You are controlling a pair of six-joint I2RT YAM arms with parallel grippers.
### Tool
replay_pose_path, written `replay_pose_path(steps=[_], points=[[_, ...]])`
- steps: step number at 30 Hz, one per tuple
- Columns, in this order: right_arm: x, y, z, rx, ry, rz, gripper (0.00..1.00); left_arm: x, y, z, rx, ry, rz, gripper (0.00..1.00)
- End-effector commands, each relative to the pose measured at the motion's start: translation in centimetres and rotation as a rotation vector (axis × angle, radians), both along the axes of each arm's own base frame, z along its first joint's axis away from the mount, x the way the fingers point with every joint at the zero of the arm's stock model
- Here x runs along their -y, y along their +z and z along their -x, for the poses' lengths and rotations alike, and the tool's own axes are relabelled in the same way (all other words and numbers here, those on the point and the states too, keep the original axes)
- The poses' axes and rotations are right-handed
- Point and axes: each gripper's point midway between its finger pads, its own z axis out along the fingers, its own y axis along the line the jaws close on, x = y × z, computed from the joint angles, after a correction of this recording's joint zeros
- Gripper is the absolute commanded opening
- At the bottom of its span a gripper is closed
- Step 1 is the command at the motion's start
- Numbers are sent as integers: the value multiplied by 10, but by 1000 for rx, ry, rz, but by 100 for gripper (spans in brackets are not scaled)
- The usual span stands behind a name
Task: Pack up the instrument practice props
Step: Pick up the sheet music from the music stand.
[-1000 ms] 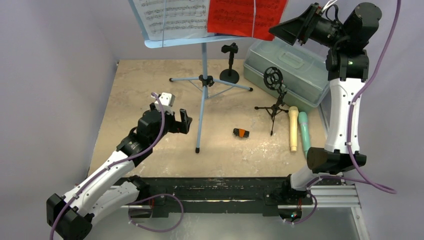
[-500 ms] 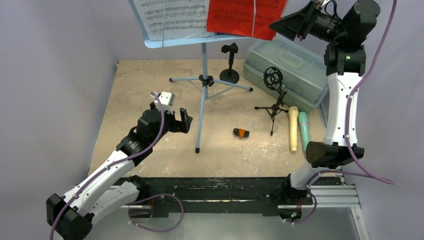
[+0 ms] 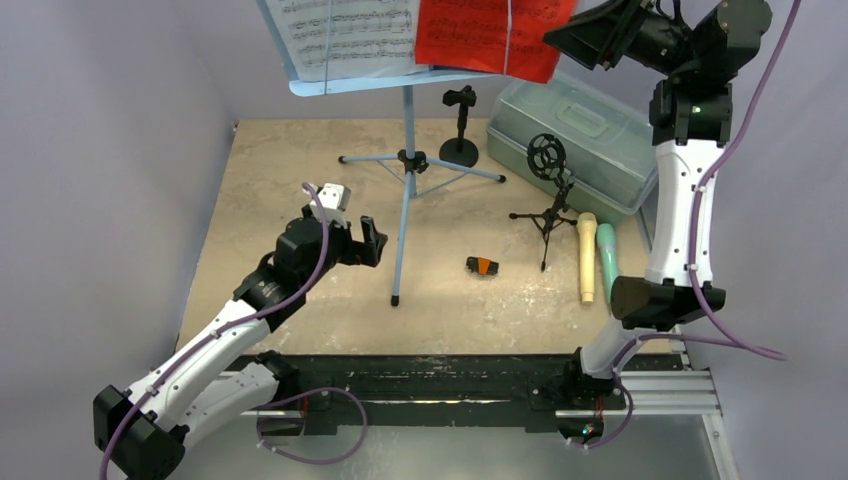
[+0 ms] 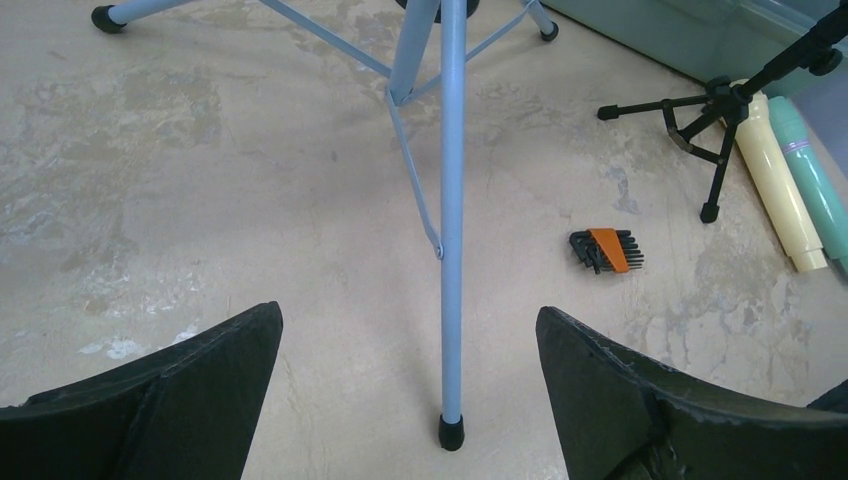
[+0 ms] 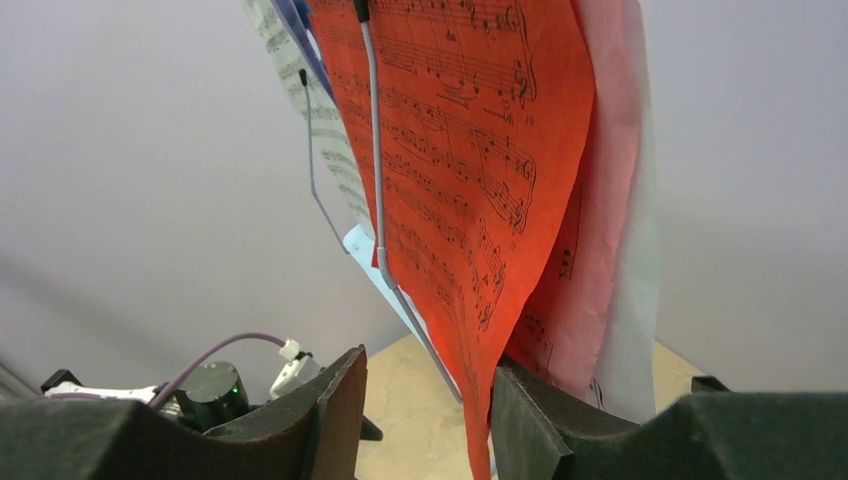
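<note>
Two right fingers (image 5: pixel 300 420) narrowly straddle the red page's (image 5: pixel 450 180) right edge; left fingers (image 4: pixel 180 400) wide.

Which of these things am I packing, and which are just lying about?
To pack: music stand, white pages, red page, cream microphone, teal microphone, round-base mic holder, tripod mic holder.
Lying about: plastic case, hex key set.
</note>
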Motion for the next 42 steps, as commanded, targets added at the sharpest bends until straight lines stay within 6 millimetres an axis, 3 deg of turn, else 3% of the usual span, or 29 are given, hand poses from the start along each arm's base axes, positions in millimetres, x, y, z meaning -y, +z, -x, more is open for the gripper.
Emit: replay_pose_path(steps=[1, 6, 12, 24, 33, 42], points=[[-3, 24, 13, 86, 39, -16, 46, 9, 35, -5, 64, -14, 78, 98], [-1, 35, 8, 134, 5, -30, 39, 11, 38, -5, 65, -23, 97, 98], [6, 41, -2, 157, -85, -30, 0, 16, 39, -4, 56, -34, 123, 98], [29, 92, 42, 390, -366, 46, 0, 17, 43, -1, 57, -40, 143, 98], [46, 105, 52, 435, -505, 60, 0, 16, 43, 1, 58, -44, 147, 98], [56, 125, 80, 526, -601, 81, 0, 17, 42, 1, 57, -46, 151, 98]])
